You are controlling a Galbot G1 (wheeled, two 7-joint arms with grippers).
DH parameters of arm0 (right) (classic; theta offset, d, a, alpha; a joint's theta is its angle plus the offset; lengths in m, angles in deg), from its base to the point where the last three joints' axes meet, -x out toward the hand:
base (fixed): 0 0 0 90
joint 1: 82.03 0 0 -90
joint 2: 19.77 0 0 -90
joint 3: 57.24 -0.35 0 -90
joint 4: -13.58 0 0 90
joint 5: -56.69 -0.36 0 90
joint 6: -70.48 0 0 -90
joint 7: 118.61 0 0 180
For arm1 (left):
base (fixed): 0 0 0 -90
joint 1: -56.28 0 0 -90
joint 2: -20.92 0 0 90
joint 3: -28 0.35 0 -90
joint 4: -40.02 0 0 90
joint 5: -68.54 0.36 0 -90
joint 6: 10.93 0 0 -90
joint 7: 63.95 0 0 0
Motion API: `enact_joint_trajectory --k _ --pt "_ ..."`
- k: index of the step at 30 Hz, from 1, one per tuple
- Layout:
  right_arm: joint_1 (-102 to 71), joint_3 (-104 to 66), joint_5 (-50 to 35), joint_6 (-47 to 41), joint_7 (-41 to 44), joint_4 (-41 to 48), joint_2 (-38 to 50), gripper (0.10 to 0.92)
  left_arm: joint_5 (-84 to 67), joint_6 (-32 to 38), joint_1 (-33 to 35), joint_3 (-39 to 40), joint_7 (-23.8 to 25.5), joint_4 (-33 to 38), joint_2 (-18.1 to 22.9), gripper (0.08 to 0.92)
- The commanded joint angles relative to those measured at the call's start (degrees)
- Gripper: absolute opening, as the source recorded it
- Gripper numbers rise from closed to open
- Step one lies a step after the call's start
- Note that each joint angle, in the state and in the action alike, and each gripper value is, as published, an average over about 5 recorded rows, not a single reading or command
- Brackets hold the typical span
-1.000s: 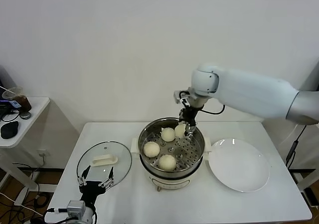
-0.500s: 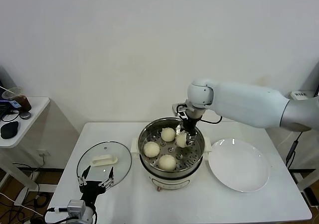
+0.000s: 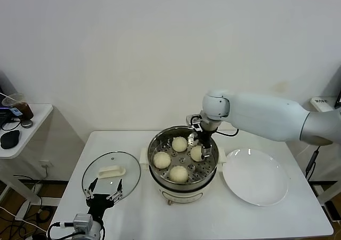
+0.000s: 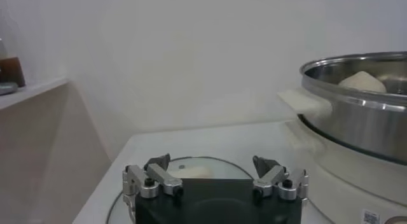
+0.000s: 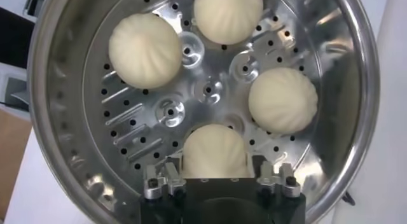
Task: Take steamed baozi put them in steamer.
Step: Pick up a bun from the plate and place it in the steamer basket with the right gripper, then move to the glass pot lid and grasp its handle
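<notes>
Several cream-white baozi lie on the perforated tray of the steel steamer (image 3: 155, 145) (image 5: 52, 123). My right gripper (image 3: 202, 144) (image 5: 217, 173) reaches down inside the pot at its far right side. It is open, and its fingers stand on either side of one baozi (image 3: 196, 153) (image 5: 215, 152) that rests on the tray. Three other baozi (image 5: 145, 50) (image 5: 227, 14) (image 5: 282, 99) sit apart around the tray. My left gripper (image 3: 104, 190) (image 4: 213, 167) hangs open and idle low at the front left, above the glass lid (image 3: 112, 172) (image 4: 191, 170).
A flat white plate (image 3: 256, 177) lies on the white table right of the steamer. The glass lid with its white handle lies left of it. A small side table (image 3: 21, 125) with clutter stands at the far left. A white wall is behind.
My right gripper has come down into the steamer with a baozi and its fingers have spread. That baozi now rests on the tray. The left arm has not moved.
</notes>
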Motion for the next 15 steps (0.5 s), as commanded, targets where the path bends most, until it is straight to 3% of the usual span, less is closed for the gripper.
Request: enact_joint_trajectory --k 1,7,15 --pt "0.9 -4.7 -0.3 0.3 0.7 -1.4 4.5 0.812 0.3 0.0 0.0 -0.2 0.0 0.2 0.1 0.823" --pt "-2.4 -22.5 -5.6 2.4 -2.1 -2.9 12.2 0.822 0.3 0.0 0.6 -1.1 0.1 1.0 0.6 0.823" --pt "-20.9 -53.6 -15.1 8.0 -23.9 -8.3 23.8 0.823 -1.0 1.7 1.8 -0.9 -1.0 1.0 1.1 0.823"
